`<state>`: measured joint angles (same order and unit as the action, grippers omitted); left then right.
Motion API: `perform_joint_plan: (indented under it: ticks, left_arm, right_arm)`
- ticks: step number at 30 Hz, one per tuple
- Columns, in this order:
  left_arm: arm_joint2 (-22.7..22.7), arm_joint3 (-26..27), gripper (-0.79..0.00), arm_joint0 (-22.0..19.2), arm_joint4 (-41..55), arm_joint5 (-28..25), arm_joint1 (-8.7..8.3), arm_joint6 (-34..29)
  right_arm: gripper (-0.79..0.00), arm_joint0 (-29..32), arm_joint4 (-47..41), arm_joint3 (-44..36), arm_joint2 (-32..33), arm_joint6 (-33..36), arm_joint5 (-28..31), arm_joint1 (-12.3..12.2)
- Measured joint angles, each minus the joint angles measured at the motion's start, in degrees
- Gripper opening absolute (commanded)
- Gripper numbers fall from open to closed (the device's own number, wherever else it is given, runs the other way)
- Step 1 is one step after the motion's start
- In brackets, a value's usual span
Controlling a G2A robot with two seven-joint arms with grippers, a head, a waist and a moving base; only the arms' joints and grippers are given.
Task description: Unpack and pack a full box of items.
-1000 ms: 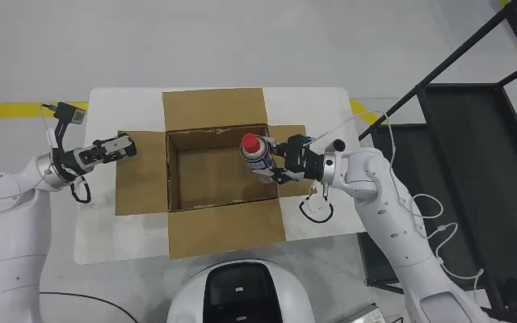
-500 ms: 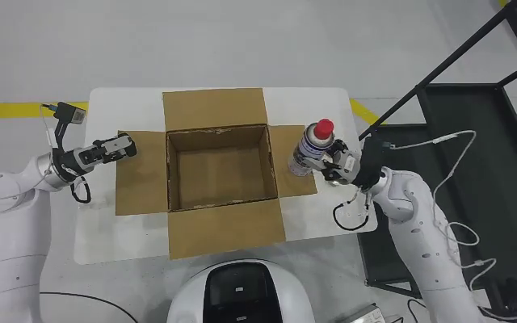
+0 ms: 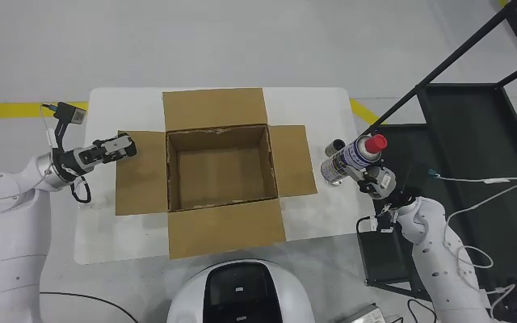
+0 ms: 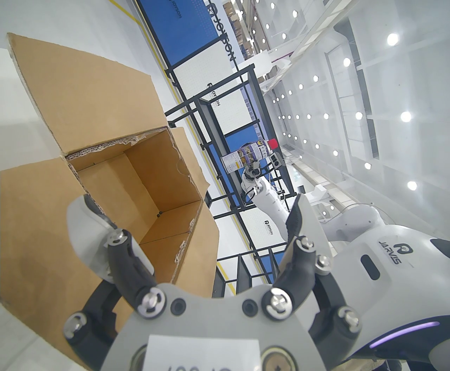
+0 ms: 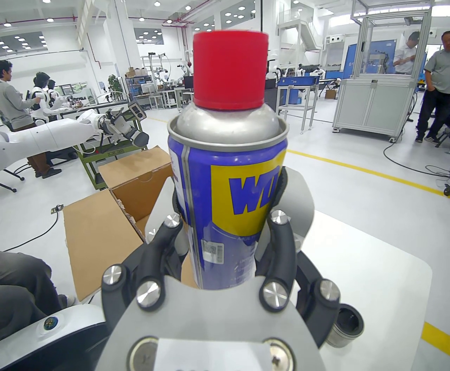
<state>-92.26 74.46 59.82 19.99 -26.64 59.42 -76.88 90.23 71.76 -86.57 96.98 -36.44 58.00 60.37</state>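
Big robotics lab or industrial test hall, not a home. Grey painted floor (image 5: 351, 154) with yellow safety lines (image 5: 365, 171), rows of ceiling spotlights (image 4: 406, 116) high overhead, an aluminium-frame enclosure (image 5: 372, 102), blue pegboard panels (image 4: 197, 31), and a black metal rack (image 3: 460, 161) beside the white table (image 3: 129, 101). Other white humanoid robots (image 5: 41, 95) stand at workbenches behind.

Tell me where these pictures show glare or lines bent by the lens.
Left wrist view: ceiling lamps flare as white spots, and the roof beams curve. Right wrist view: the spray can shines on its metal shoulder. Top view: even light on the table, no glare.
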Motion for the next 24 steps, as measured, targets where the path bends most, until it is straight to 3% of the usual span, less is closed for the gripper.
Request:
perform_joint_plan:
  ticks: [16, 24]
  left_arm:
    - [0.0, 0.0, 0.0, 0.0, 0.0, 0.0, 0.0, 0.0]
    - [0.0, 0.0, 0.0, 0.0, 0.0, 0.0, 0.0, 0.0]
  right_arm:
    - [-0.785, 0.8, -1.0, 2.5, 1.1, 1.0, -1.3, -0.1]
    - [-0.785, 1.7, 5.7, 16.7, -0.9, -11.2, -1.1, -0.7]
